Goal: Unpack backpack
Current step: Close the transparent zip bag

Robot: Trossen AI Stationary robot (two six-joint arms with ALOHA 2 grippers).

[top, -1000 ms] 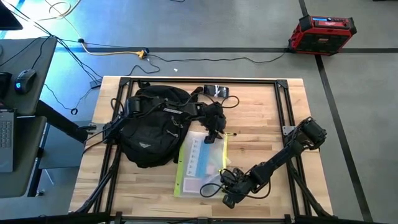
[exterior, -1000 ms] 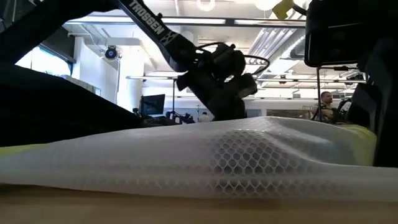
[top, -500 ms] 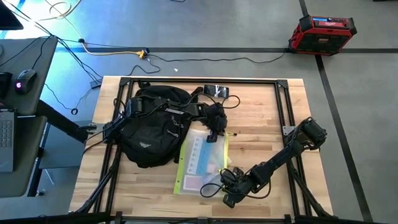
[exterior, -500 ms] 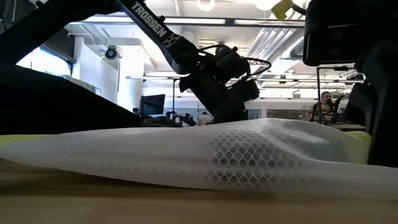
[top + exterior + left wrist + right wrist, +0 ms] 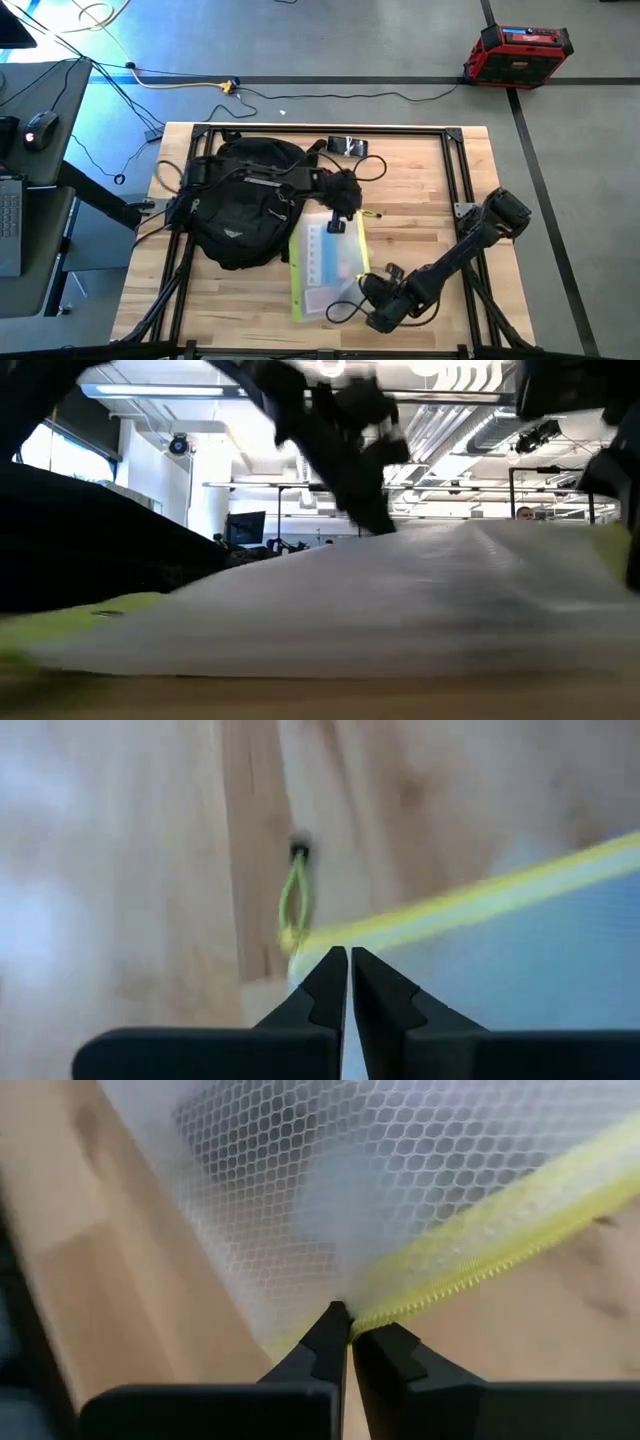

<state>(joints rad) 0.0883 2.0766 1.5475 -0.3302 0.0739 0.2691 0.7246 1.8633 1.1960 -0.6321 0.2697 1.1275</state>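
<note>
While both end effectors pinch the mesh pouch (image 5: pixel 328 262), the shut backpack hides its interior.

We count one table (image 5: pixel 420 190), and on it one black backpack (image 5: pixel 240 205), one clear mesh pouch (image 5: pixel 325 265) edged with a yellow zipper, and one small dark flat thing (image 5: pixel 347 147) near the far edge. Two dark arms reach over it, so two grippers: the left gripper (image 5: pixel 342 202) and the right gripper (image 5: pixel 372 297). On the floor we count one red box (image 5: pixel 517 55).
</note>
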